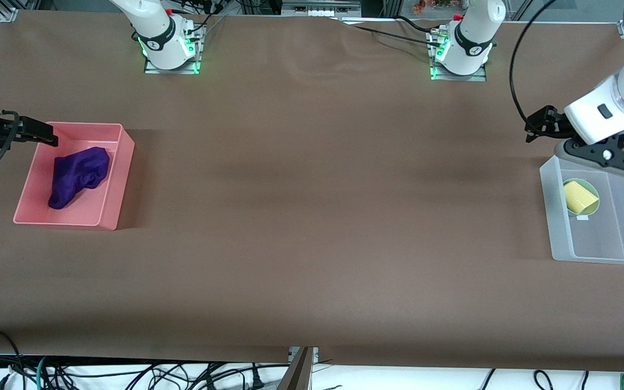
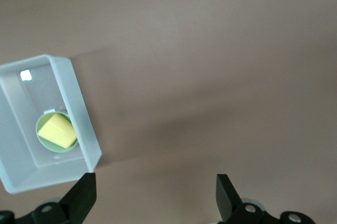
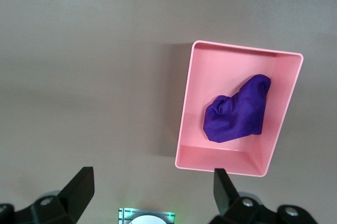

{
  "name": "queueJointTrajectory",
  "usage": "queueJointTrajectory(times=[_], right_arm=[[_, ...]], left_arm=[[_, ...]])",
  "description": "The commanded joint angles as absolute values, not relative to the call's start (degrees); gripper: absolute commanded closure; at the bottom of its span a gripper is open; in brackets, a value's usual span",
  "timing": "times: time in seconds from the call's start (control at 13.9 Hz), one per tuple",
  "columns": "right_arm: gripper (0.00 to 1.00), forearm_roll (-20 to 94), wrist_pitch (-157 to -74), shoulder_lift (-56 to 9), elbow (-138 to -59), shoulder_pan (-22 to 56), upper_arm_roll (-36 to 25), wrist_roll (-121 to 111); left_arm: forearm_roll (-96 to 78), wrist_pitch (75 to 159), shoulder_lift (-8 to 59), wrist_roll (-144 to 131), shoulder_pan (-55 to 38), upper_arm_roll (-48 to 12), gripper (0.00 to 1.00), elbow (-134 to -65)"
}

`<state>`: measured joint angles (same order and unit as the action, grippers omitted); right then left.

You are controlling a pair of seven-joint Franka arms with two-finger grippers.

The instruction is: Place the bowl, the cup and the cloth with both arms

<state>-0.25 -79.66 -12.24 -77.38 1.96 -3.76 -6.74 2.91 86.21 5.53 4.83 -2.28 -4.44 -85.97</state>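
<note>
The purple cloth [image 1: 79, 173] lies crumpled in a pink bin [image 1: 119, 179] at the right arm's end of the table; the right wrist view shows the cloth [image 3: 237, 113] in the bin [image 3: 221, 161]. The yellow cup [image 1: 580, 197] lies on its side in the mint-green bowl [image 1: 588, 185], inside a clear bin [image 1: 550, 216] at the left arm's end. The left wrist view shows the cup [image 2: 57, 130], bowl [image 2: 52, 147] and bin [image 2: 79, 108]. My right gripper [image 1: 46, 138] [image 3: 152, 182] is open and empty over the pink bin's edge. My left gripper [image 1: 607, 157] [image 2: 156, 187] is open and empty above the clear bin's edge.
The two arm bases [image 1: 171, 49] [image 1: 461, 51] stand on green-lit plates along the table edge farthest from the front camera. Brown table [image 1: 312, 216] spreads wide between the two bins. Loose cables [image 1: 128, 374] hang below the table's near edge.
</note>
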Motion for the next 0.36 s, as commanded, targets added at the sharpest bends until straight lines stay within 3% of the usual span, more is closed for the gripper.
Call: queueJointTrajectory(times=[0.0,0.29], right_arm=[[0.0,0.4,-79.5,-12.5,-76.4,1.8,-3.5,-6.0],[0.0,0.4,-79.5,-12.6,-76.4,1.8,-3.4,-6.1]], left_arm=[[0.4,96.5,-3.3,0.4,-6.7,1.6,0.0,-100.0],[0.1,97.2,-4.7,0.5,-6.2,1.8,0.0,-103.1]])
